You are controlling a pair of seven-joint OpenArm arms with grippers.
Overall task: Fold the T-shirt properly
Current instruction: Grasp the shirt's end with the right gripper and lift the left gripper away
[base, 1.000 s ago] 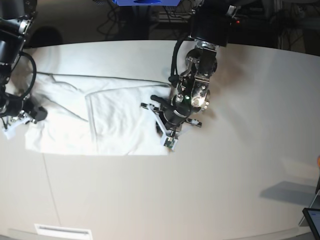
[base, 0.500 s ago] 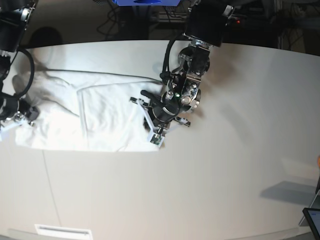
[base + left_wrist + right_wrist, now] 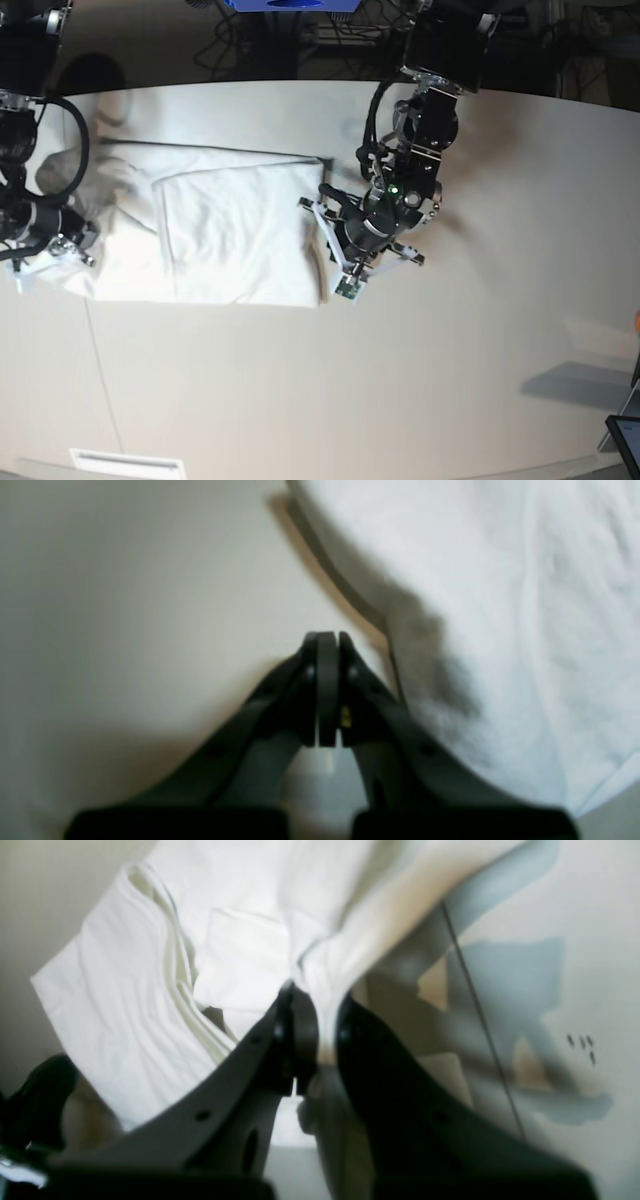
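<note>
The white T-shirt (image 3: pixel 220 225) lies partly folded on the left half of the table, plain white side up; no print shows. My left gripper (image 3: pixel 342 275) is shut and empty, just off the shirt's right edge. In the left wrist view its closed fingertips (image 3: pixel 327 640) rest over bare table, with the shirt's edge (image 3: pixel 500 605) to their right. My right gripper (image 3: pixel 78 240) is at the shirt's left end. In the right wrist view it (image 3: pixel 320 1010) is shut on a bunched fold of the shirt (image 3: pixel 240 955).
The white table (image 3: pixel 480 330) extends to the right and front of the shirt. A dark tablet corner (image 3: pixel 625 440) sits at the front right. A white label (image 3: pixel 125 462) lies at the front edge. Cables and a blue object (image 3: pixel 290 5) are behind the table.
The left gripper moved left at the shirt's right edge, then back right and now sits off the cloth. The right gripper shifted left, then back right, and the shirt's left end moved with it.
</note>
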